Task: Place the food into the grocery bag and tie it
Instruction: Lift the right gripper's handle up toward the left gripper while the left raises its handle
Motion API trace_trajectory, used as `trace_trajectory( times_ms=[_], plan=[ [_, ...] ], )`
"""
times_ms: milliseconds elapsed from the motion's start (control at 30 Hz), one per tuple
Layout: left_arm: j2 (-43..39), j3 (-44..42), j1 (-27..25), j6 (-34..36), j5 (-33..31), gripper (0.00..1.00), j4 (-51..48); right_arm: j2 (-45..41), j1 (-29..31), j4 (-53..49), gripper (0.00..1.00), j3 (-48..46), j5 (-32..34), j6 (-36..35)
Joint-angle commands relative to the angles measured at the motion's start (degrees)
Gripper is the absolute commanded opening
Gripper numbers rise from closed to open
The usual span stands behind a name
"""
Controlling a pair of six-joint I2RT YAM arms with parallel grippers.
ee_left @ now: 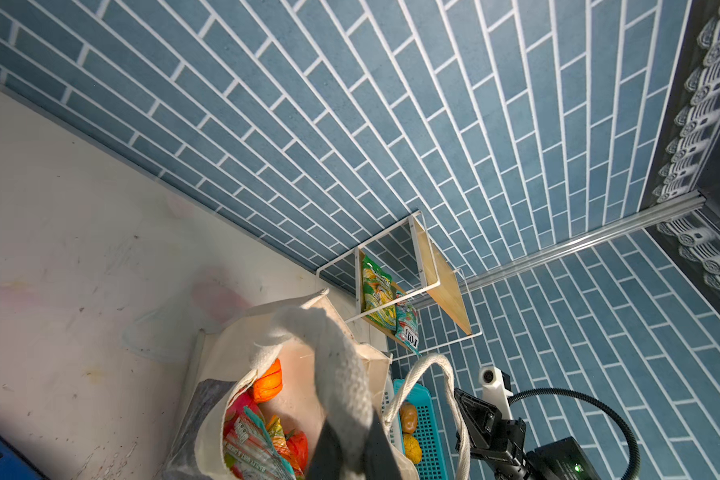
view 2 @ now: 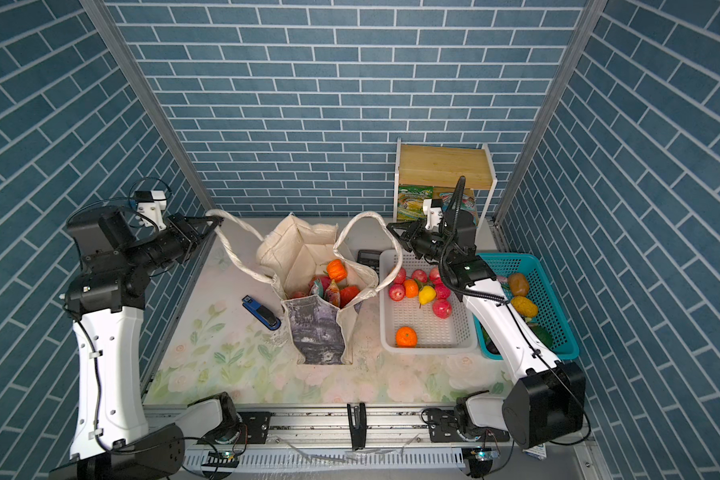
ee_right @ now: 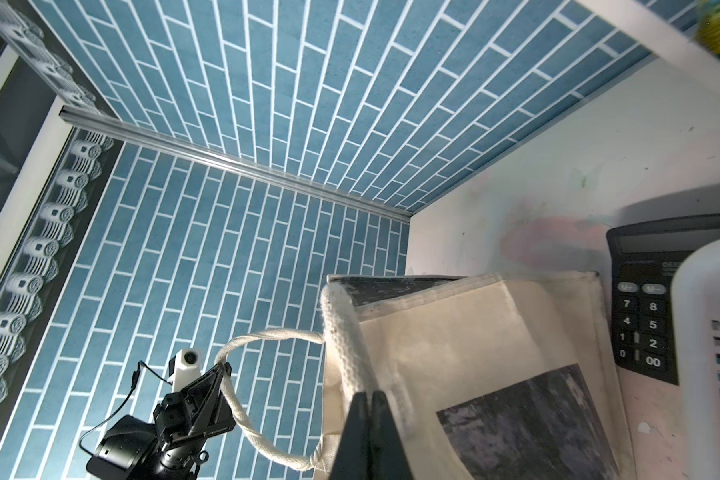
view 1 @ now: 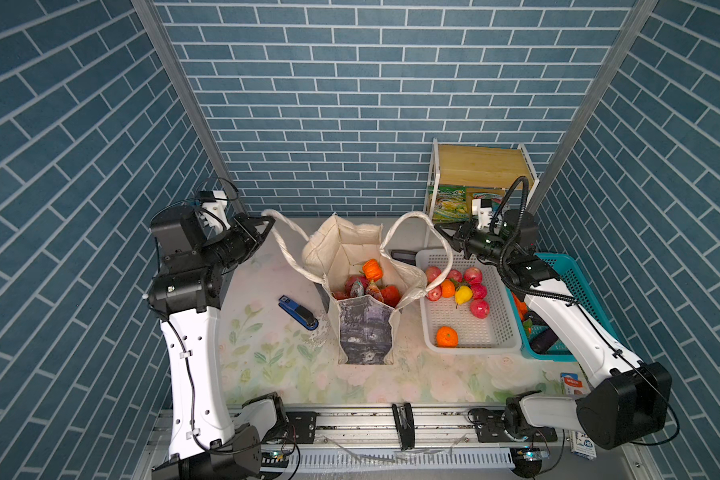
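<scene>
The grocery bag stands upright in the middle of the worktop, mouth wide open, between a blue stapler and a white basket. It's cream canvas with a plain inside and a grey-purple painty print on the front panel. Down in it is some of the food: an orange pumpkin-looking piece on top, with red and pink fruit under it. There's also a shiny candy packet, easiest to spot from the left wrist view.

Both long handles are lifted and spread out sideways. The left tool is clamped on the top of the left handle. The right tool is pinched tight on the right handle, which loops over the white basket's corner. My guess is that each arm takes one loop so they can be crossed and knotted. Holding them up and apart also keeps the bag from flopping and the loops from tangling. The handles look like soft woven cord, so I'd worry about one slipping out mid-tie.

The white basket holds red apples, two oranges and a yellow pear-ish thing, so if those count, packing isn't finished. Further out there's a teal basket under the right arm, a calculator behind the bag, and a small shelf with snack packets in the back corner.
</scene>
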Motion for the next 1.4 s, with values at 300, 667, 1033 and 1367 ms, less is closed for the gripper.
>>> trace_trajectory(
  times_ms=[300,667,1033,1367],
  plan=[
    [4.43,5.65,-14.41,2.67,-6.80,0.03,3.16,6.52,7.91,-3.02,0.00,9.43,-4.39,-6.87],
    [4.66,2.85,-20.03,3.76,-9.61,0.03,2.24,8.56,10.22,-21.56,0.00,15.56,-1.81,-18.98],
    [3.52,2.34,-20.03,6.74,-10.66,0.03,-1.39,8.66,10.22,-37.01,0.06,15.35,-1.41,-29.48],
    [3.41,2.60,-19.97,7.53,-11.19,0.03,-2.52,7.94,10.17,-33.82,0.28,12.68,-4.17,-27.99]
  ],
)
